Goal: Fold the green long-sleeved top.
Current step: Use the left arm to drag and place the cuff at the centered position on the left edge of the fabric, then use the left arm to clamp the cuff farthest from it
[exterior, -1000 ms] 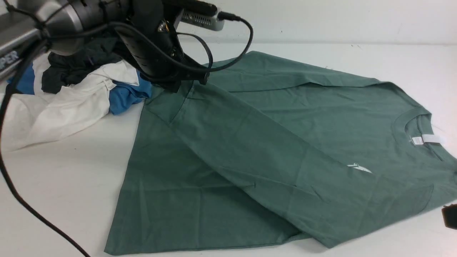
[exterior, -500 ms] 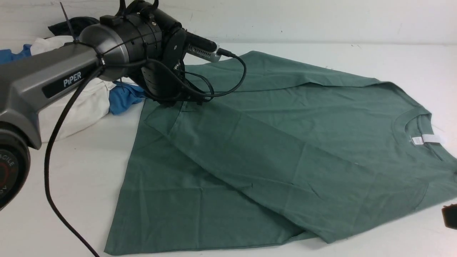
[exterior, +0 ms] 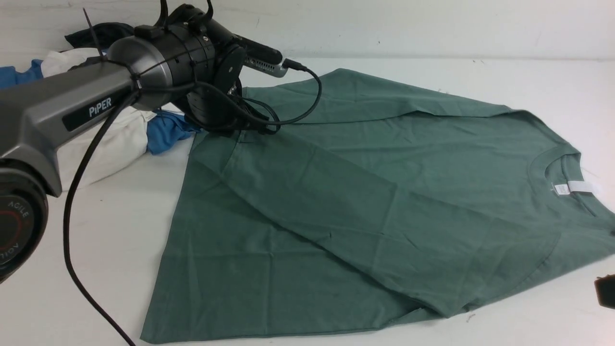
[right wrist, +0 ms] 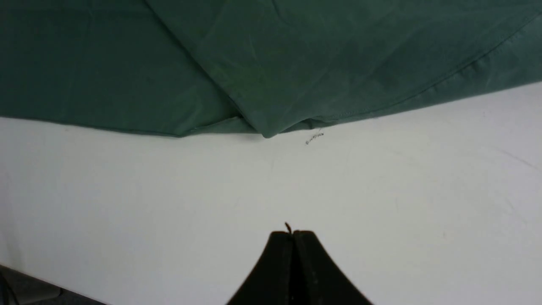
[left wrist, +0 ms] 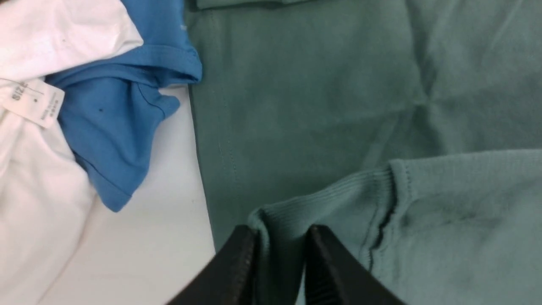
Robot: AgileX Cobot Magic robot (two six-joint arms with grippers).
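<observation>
The green long-sleeved top [exterior: 384, 192] lies flat on the white table, neck and white label [exterior: 574, 187] at the right, hem at the left. One sleeve is folded diagonally across the body, its ribbed cuff [left wrist: 330, 203] resting near the hem's far corner. My left gripper [left wrist: 280, 237] is low over that cuff, its fingers parted with the cuff's edge lying loosely between them; in the front view the wrist [exterior: 206, 81] hides them. My right gripper [right wrist: 292, 233] is shut and empty above bare table beside the top's near edge [right wrist: 271, 127].
A heap of other clothes sits at the back left: white fabric [exterior: 115, 144], a blue garment [exterior: 166, 132] touching the top's hem corner, and a dark one [exterior: 91, 31]. A black cable [exterior: 72, 216] hangs from my left arm over the table.
My left arm came down and carried the cuff toward the hem, laying the sleeve flatter over the chest logo. Its fingers have parted around the cuff. The right gripper stayed still.
</observation>
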